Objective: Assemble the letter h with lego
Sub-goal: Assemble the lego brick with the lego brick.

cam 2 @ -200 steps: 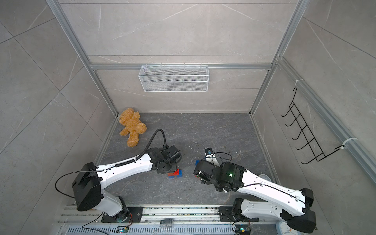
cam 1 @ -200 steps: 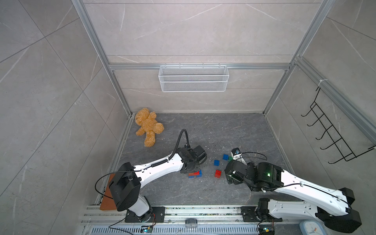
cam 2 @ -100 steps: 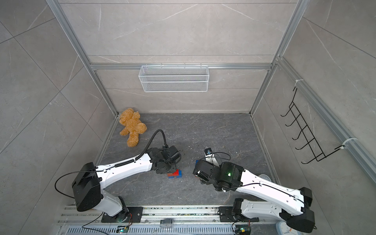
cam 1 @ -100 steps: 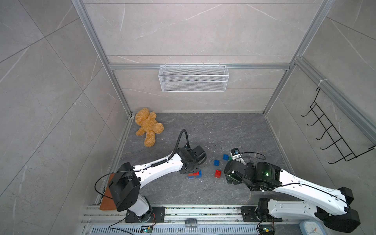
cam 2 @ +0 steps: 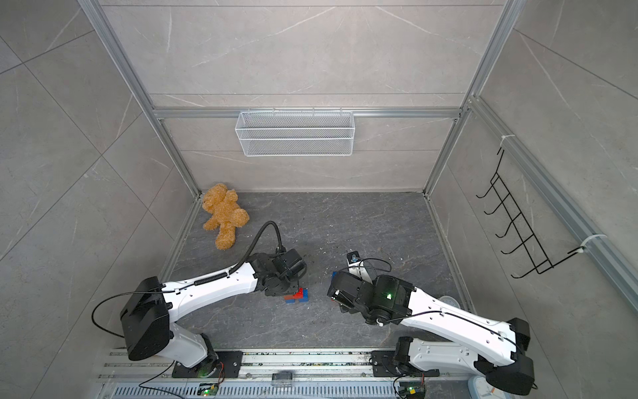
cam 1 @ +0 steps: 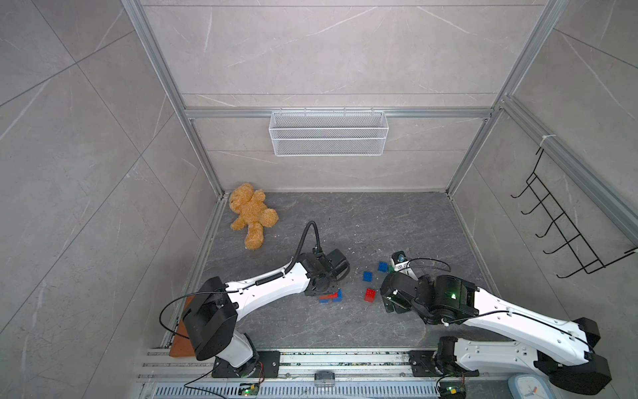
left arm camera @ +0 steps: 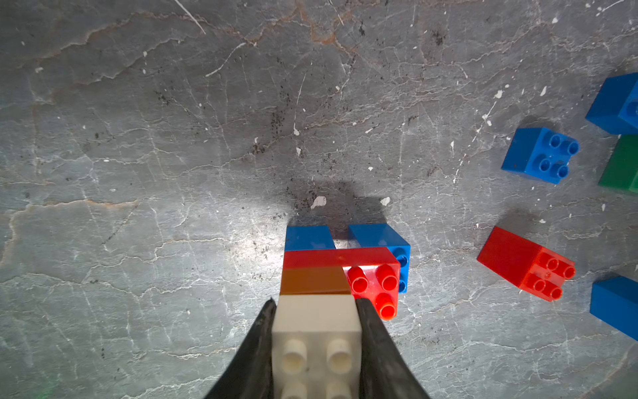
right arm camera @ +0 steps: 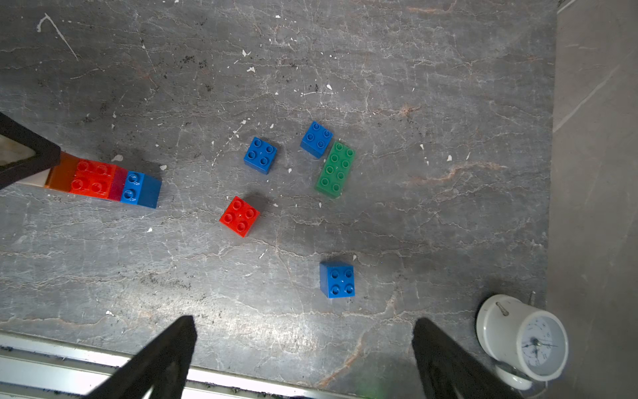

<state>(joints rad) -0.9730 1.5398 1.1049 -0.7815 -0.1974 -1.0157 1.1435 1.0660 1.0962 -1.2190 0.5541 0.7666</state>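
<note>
My left gripper (left arm camera: pixel 316 302) is shut on a white brick (left arm camera: pixel 316 331), the top of an upright lego stack. Under it sit a brown brick (left arm camera: pixel 312 280), a long red brick (left arm camera: pixel 345 259) and two blue bricks (left arm camera: pixel 309 238) on the floor. Both top views show the stack (cam 1: pixel 329 296) (cam 2: pixel 297 295) under the left wrist. Loose on the floor lie a red brick (right arm camera: pixel 240 216), a green long brick (right arm camera: pixel 335 169) and three blue bricks (right arm camera: pixel 260 154). My right gripper (right arm camera: pixel 303 321) hovers open and empty, just short of the nearest blue brick (right arm camera: pixel 336 279).
A tan teddy bear (cam 1: pixel 252 214) lies at the back left corner. A small white clock (right arm camera: pixel 524 340) stands by the right wall, close to my right gripper. The metal front rail (right arm camera: pixel 69 366) runs under the right fingers. A wire basket (cam 1: pixel 328 133) hangs on the back wall.
The right arm has edged slightly to the left. The left arm has stayed in place, still shut on the white brick.
</note>
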